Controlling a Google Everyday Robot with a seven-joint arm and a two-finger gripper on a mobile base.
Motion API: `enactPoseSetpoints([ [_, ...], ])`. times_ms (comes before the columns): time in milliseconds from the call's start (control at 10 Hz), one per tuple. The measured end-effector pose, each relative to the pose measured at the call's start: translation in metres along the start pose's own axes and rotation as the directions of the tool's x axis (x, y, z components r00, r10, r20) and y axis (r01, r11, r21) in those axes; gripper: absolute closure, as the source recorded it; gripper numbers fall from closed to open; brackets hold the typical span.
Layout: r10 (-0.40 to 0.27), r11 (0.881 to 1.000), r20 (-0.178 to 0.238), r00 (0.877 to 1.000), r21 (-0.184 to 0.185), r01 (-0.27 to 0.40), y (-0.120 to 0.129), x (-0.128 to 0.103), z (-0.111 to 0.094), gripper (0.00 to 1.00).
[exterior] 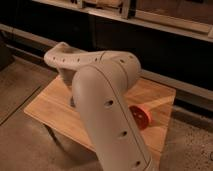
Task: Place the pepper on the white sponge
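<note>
My large pale arm (105, 105) fills the middle of the camera view and covers much of the wooden table (47, 107). Its far link (62, 56) bends down toward the table's left half, where a dark bit shows under it. The gripper is hidden behind the arm, somewhere low over that part of the table, and it is shut. The pepper is hidden from view. The white sponge is hidden too.
A round red bowl (141, 116) stands on the table's right side, partly behind my arm. A dark shelf unit with a pale rail (165, 22) runs along the back. Concrete floor (20, 140) surrounds the table's front and left.
</note>
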Motion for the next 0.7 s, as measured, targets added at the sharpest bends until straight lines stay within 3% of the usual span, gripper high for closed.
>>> enactPoseSetpoints([
  [300, 0.0, 0.999, 0.001, 1.0, -0.039, 0.0, 0.008, 0.01, 0.001, 1.0],
  [700, -0.005, 0.998, -0.02, 1.0, -0.056, 0.004, 0.011, 0.022, 0.014, 1.0],
])
